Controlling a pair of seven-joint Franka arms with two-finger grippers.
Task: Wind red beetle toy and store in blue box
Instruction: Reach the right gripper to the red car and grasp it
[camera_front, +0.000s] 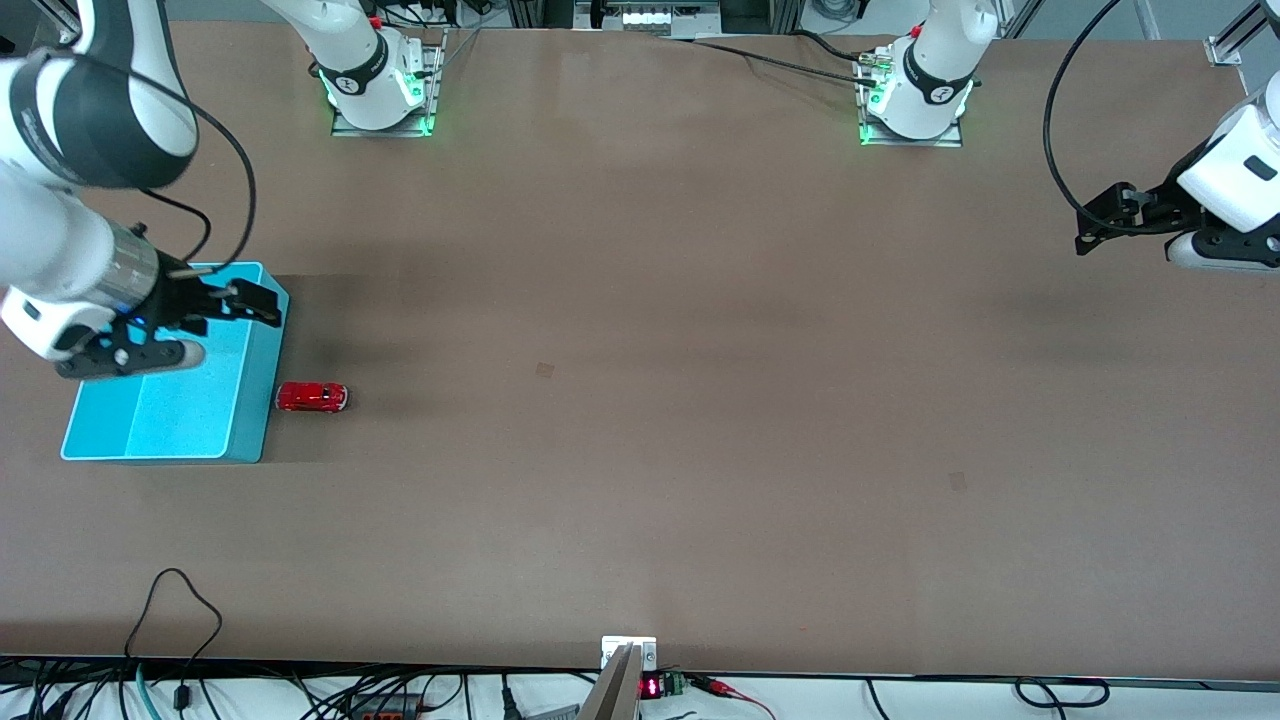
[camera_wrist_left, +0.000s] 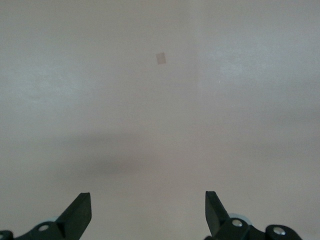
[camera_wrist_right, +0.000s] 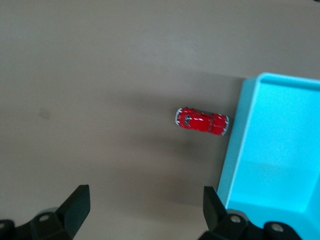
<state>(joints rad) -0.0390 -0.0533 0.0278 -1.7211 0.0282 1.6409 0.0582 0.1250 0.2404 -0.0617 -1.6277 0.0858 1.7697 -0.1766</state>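
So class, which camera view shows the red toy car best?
The right wrist view: the toy car fills more of the picture, trim visible, right beside the blue box. The front view shows it whole but tiny. The left wrist view shows only bare table.

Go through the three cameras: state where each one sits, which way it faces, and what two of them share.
Front view: high across the table, facing both bases; shows both arms, the right gripper over the blue box.
Left wrist view: over bare table; open left gripper.
Right wrist view: looks down; open right gripper.
Shared: red beetle toy beside the box, in front and right wrist views.
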